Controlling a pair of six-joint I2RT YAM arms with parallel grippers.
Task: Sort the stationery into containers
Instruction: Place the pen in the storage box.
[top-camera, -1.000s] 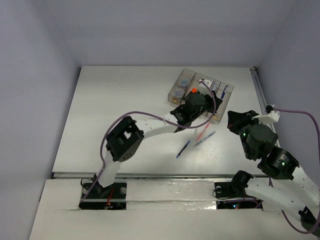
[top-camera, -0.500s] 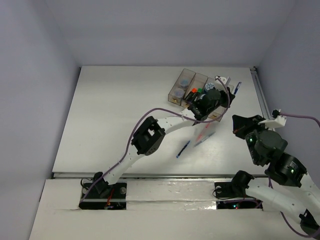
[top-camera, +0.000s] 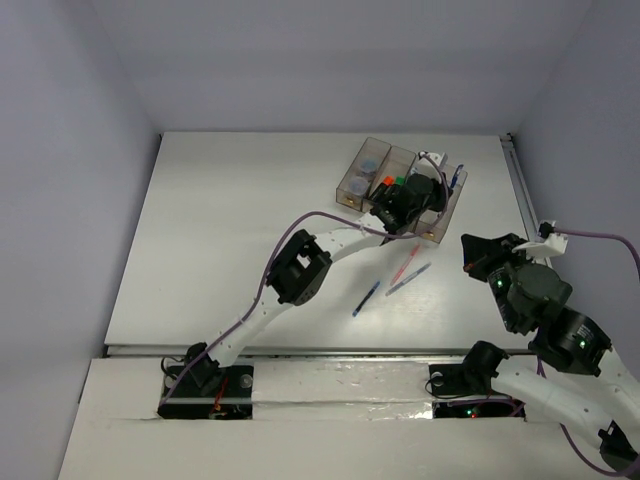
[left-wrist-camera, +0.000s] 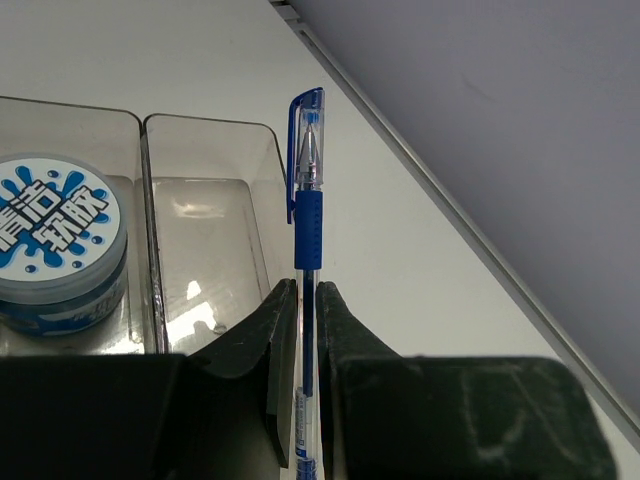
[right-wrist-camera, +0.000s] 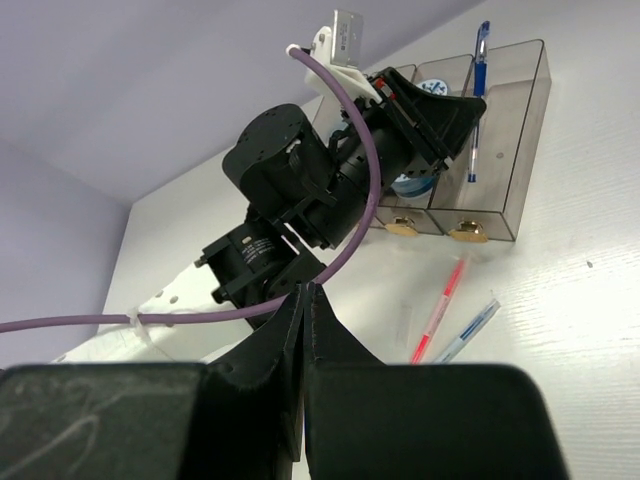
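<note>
The containers (top-camera: 354, 186) are a row of four smoky bins at the table's far right. My left gripper (top-camera: 432, 188) hovers over their right end, shut on a blue pen (top-camera: 455, 178). In the left wrist view the pen (left-wrist-camera: 308, 200) sticks out forward between the fingers (left-wrist-camera: 283, 330), along the right wall of the empty end bin (left-wrist-camera: 210, 250). A blue-white roll (left-wrist-camera: 55, 235) lies in the bin beside it. A red pen (top-camera: 406, 263) and two blue pens (top-camera: 409, 278) (top-camera: 366, 298) lie on the table. My right gripper (top-camera: 472, 250) is shut and empty, to their right.
Orange and green capped markers (top-camera: 390, 181) and two more blue rolls (top-camera: 369, 162) sit in the left bins. The right wrist view shows the left arm's purple cable (right-wrist-camera: 350, 180) and the red pen (right-wrist-camera: 440, 310) on the table. A rail (top-camera: 522, 190) runs along the table's right edge.
My left arm has stretched out from the bins' near side to their right end, carrying the blue pen. The right arm has shifted slightly. The three pens on the table have not moved.
</note>
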